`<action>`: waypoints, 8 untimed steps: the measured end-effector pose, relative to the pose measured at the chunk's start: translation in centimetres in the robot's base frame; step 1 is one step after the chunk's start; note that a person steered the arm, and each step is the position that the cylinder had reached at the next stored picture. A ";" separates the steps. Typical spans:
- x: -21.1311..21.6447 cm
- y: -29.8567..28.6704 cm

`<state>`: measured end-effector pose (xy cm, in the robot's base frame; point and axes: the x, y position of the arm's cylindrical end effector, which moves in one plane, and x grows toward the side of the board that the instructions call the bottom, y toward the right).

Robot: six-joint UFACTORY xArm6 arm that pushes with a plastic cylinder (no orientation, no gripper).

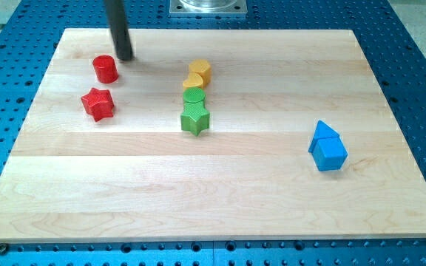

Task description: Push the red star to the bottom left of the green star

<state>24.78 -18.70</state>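
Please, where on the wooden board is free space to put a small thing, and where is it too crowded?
Free: the whole strip along the view's bottom of the board, below the green star; also the gap between it and the blue blocks. Crowded: the view's top left, where my tip stands beside the red cylinder and red star.

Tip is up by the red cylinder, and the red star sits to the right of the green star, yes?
Not quite: the camera view shows the red star to the view's left of the green star, not right. My tip is indeed beside the red cylinder, at its upper right.
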 end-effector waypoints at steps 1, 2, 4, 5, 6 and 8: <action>3.4 -4.0; 10.3 0.0; 14.4 -2.4; 20.8 2.0; 23.3 5.9; 30.0 5.8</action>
<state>54.78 -12.91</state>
